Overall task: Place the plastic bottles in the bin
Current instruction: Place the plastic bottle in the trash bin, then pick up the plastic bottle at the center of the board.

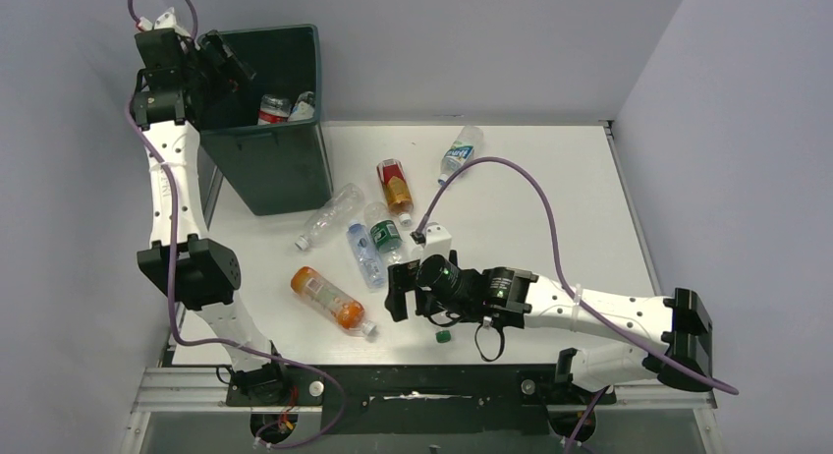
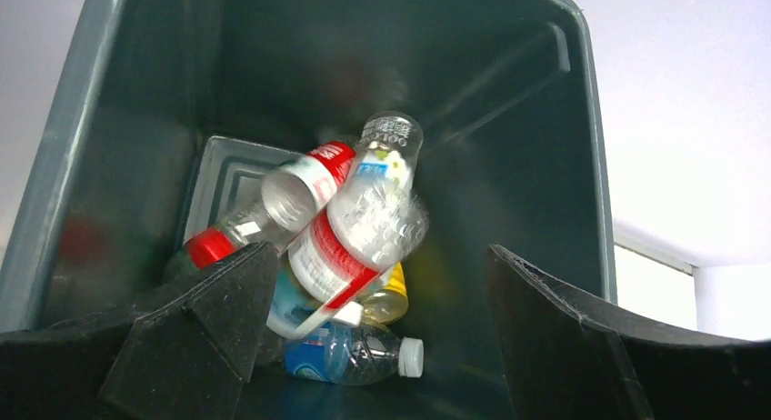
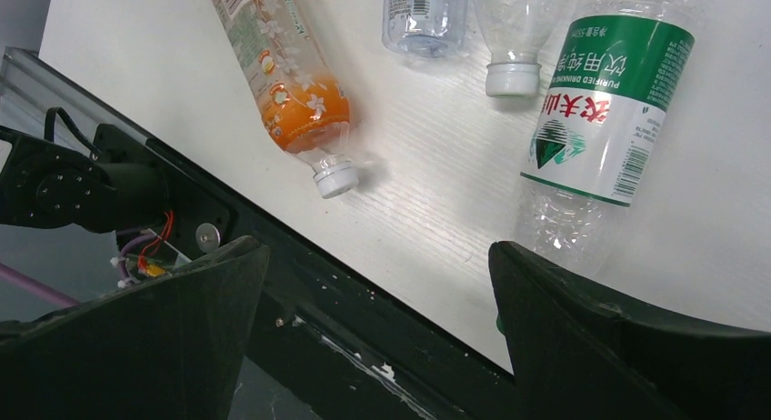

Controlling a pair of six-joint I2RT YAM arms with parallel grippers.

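left hand (image 2: 379, 284) above bin (image 2: 536, 165), bottles (image 2: 364, 229) heaped below

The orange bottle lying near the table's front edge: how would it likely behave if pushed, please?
The orange bottle lies on its side, so it would probably roll. Its clear neck looks empty, so it is likely light.

A white worktop (image 1: 609, 179) fills a corner of plain walls — the back wall (image 1: 472, 41), left wall (image 1: 59, 277) and right wall (image 1: 747, 130) are all a pale lilac-grey, evenly lit. Along its near edge runs a black strip, then a silver metal rail (image 1: 157, 395).
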